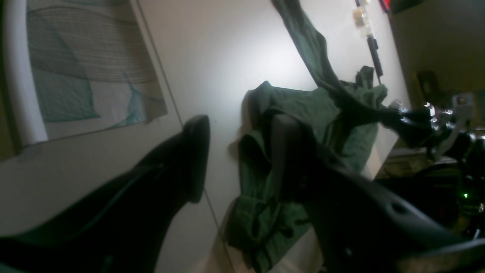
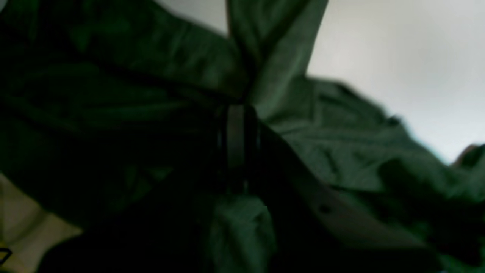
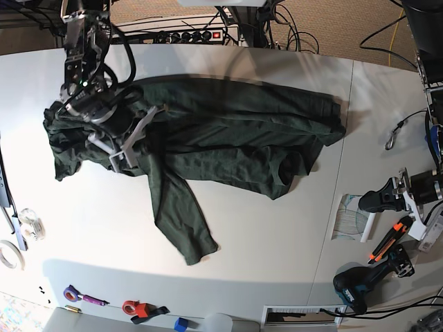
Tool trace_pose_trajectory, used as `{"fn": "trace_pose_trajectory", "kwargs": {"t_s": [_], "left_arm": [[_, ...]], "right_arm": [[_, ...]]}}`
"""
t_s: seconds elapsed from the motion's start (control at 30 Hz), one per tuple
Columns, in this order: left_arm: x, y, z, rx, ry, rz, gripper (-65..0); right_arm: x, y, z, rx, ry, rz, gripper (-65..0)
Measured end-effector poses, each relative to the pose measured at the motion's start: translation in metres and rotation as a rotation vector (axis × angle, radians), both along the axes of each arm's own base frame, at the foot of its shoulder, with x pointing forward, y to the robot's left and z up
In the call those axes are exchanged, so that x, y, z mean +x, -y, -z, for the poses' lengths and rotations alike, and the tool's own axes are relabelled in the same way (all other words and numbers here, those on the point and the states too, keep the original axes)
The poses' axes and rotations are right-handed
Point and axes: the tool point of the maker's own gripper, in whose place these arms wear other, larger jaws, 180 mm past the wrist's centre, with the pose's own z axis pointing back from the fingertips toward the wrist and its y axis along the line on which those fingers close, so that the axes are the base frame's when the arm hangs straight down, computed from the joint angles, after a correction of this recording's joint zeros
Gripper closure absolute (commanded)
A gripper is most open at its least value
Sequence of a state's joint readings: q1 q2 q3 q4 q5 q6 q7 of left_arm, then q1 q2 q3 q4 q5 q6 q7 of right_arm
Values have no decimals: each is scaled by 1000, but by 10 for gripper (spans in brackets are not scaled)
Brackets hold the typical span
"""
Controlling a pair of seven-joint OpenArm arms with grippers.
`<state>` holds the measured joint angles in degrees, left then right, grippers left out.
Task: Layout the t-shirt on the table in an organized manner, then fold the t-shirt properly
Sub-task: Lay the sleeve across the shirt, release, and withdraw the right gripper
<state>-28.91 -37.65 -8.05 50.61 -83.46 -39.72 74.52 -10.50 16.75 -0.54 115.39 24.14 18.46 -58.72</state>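
Right tool (image 2: 237, 144) seemingly pinching t-shirt (image 3: 228, 138), left tool (image 1: 240, 129) spread

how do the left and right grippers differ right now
The right gripper is shut on the t-shirt; the left gripper is open and holds nothing. The right gripper is over the shirt's bunched end; the left gripper is off the cloth, by the paper sheet.
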Motion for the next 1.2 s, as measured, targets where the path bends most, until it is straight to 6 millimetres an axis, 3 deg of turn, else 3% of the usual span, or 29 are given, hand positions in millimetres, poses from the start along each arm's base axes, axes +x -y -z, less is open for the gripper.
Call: {"fn": "trace_pose_trajectory", "kwargs": {"t_s": [0.27, 0.5, 0.53, 0.6, 0.63, 0.7, 0.8, 0.9, 1.0, 1.07, 1.17, 1.2], "left_arm": [[2, 5, 0, -13, 6, 0, -282], [2, 6, 0, -16, 7, 0, -282], [2, 6, 0, -16, 7, -1, -282], [2, 6, 0, -16, 7, -1, -282], [2, 6, 0, -16, 7, 0, -282], [2, 6, 0, -16, 7, 0, -282], [2, 7, 0, -17, 7, 0, -282], [4, 15, 2, -36, 9, 7, -282], [14, 32, 2, -77, 41, -14, -282], [19, 42, 14, -40, 41, -21, -282], [21, 57, 25, -34, 37, -23, -295], [21, 61, 27, -34, 33, -18, -304]], "right_arm": [[-16, -52, -2, 187, -17, -119, 0], [-22, -58, 6, 170, -57, -139, 0], [-23, -57, 8, 161, -66, -139, -32], [-24, -58, 7, 160, -64, -144, -191], [-23, -59, 6, 160, -55, -154, -239], [-18, -62, -1, 182, -6, -160, -249], [9, -50, -20, 105, 150, -127, -249], [51, -15, -53, -62, 337, 7, -249], [83, 14, -79, -114, 430, 154, -249], [103, 28, -76, -102, 423, 220, -249], [137, 51, -46, -50, 328, 297, -259], [147, 55, -32, -13, 276, 305, -289]]}}
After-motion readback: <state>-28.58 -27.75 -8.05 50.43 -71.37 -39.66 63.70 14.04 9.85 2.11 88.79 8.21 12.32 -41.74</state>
